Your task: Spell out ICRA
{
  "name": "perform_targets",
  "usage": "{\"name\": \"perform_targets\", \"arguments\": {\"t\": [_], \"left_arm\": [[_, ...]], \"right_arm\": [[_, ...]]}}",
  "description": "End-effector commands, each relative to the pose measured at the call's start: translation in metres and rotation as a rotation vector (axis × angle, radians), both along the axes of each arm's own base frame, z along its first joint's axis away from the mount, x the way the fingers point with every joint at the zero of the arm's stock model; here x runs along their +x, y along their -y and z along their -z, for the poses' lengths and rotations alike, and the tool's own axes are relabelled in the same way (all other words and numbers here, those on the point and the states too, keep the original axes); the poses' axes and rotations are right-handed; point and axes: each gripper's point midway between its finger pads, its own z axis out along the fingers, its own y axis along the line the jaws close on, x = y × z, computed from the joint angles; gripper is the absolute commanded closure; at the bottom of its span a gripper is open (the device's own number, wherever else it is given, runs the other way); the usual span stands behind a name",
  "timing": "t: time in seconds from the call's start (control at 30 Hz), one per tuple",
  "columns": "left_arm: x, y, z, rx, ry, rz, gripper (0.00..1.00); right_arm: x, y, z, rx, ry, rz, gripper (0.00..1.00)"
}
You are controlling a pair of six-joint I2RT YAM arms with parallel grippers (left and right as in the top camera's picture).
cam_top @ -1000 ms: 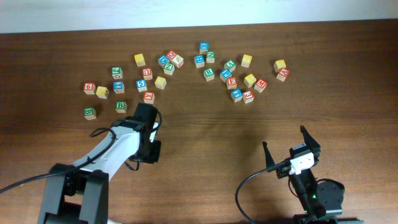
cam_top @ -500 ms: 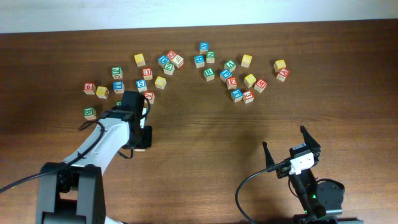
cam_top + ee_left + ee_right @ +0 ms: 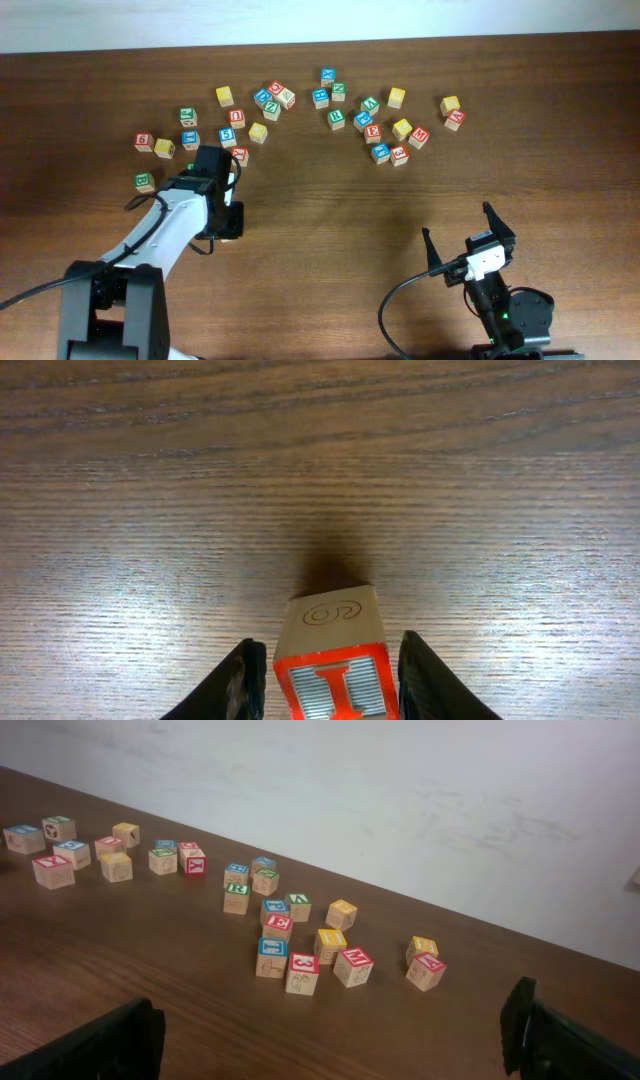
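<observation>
While the right gripper hangs at the lower right of the overhead frame, jaws spread wide and empty, the work is all on the left. In the left wrist view the I cube sits at bottom centre on the table, red letter upright, directly between the fingers of the left gripper. They flank it closely, with a sliver of gap on the left side; whether they press it I cannot tell. Being square, it has no long axis, so any withdrawal should go straight, I'd judge. Other cubes lie scattered across the upper frame, several close together.
</observation>
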Motion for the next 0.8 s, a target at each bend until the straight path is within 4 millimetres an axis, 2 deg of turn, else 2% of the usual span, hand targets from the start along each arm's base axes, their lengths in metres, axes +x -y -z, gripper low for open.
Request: {"name": "perform_targets", "arguments": {"t": [0.0, 0.1, 0.17, 0.77], "left_arm": [[-0.005, -0.004, 0.005, 0.009, -0.02, -0.011, 0.65], [-0.004, -0.002, 0.005, -0.003, -0.018, -0.009, 0.67], [-0.004, 0.005, 0.006, -0.044, -0.017, -0.005, 0.75], [-0.003, 0.019, 0.005, -0.117, -0.017, 0.006, 0.79]], "right_arm": [[-0.001, -0.003, 0.002, 0.004, -0.005, -0.018, 0.02], [-0.001, -0.003, 0.002, 0.004, -0.005, -0.018, 0.02], [-0.001, -0.003, 0.002, 0.004, -0.005, -0.018, 0.02], [-0.001, -0.003, 0.002, 0.004, -0.005, -0.018, 0.02]]}}
